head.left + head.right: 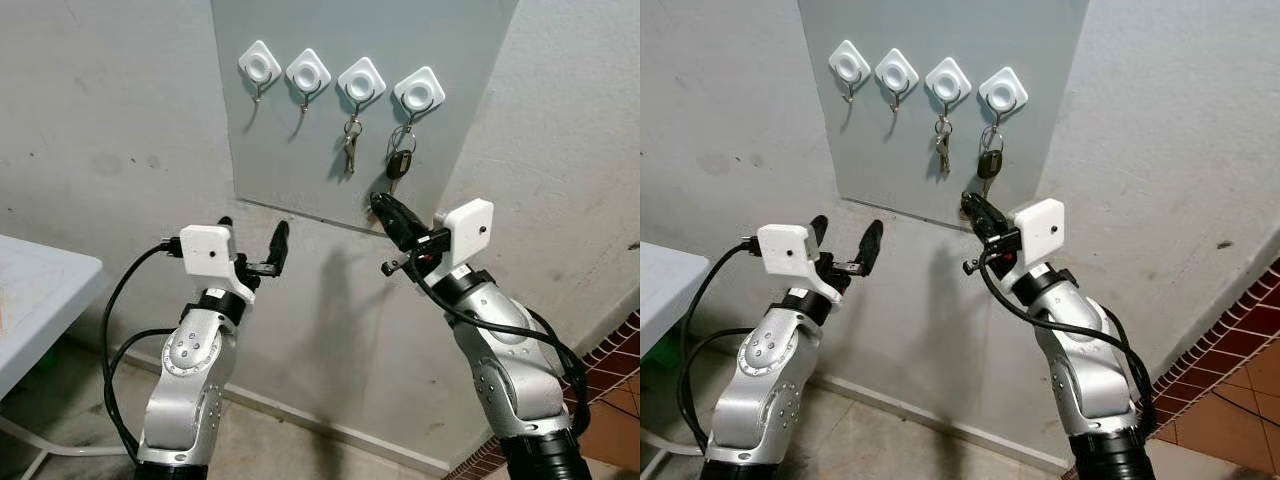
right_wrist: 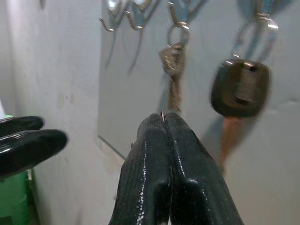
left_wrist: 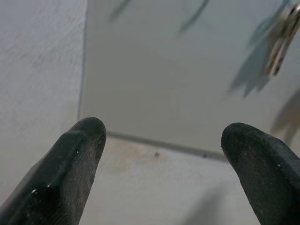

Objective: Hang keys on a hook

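Found black-headed car key [image 1: 398,165] hung at twelve o'clock of closed right gripper [image 1: 386,212]; left gripper [image 1: 253,238] gaped. Advised straight withdrawal.

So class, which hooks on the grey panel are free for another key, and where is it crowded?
The two leftmost hooks are bare. The silver keys and the black car key fill the two right hooks, and the shut right gripper sits just under the car key. The open left gripper is below the panel.
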Tool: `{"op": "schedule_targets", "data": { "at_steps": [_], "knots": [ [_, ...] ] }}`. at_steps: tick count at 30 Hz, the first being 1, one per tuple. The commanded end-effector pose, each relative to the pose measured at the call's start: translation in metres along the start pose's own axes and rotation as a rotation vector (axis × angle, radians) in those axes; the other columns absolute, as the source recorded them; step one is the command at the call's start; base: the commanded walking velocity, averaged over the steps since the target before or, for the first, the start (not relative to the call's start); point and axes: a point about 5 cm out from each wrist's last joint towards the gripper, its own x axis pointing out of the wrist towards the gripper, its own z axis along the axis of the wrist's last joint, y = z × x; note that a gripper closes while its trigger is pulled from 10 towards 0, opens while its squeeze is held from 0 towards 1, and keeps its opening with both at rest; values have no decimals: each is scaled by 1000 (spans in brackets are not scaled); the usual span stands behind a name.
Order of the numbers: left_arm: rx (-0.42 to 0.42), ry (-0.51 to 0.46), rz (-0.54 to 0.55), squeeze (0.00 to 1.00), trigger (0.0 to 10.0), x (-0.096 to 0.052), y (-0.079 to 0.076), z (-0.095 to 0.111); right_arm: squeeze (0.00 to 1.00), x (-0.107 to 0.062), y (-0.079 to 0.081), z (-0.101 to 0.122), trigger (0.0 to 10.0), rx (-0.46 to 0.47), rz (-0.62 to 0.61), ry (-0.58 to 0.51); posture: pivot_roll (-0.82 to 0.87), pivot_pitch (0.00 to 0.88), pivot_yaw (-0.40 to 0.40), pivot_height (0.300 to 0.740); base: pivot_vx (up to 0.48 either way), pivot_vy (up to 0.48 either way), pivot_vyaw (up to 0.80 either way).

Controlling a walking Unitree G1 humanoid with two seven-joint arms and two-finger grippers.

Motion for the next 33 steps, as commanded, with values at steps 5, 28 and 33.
{"op": "schedule_targets", "data": {
  "at_steps": [5,28,33],
  "knots": [
    [20,-37,-30,0,10000,3,-7,12,0,21,7,5,10000,25,79,-35,36,0,-65,740,0,0,0],
    [31,-74,-67,0,10000,0,-20,26,0,72,25,24,10000,129,248,-160,65,0,-71,740,0,0,0],
    [30,-77,-69,0,10000,0,-21,28,0,80,25,28,10000,152,263,-179,67,0,-70,740,0,0,0]
  ]
}}
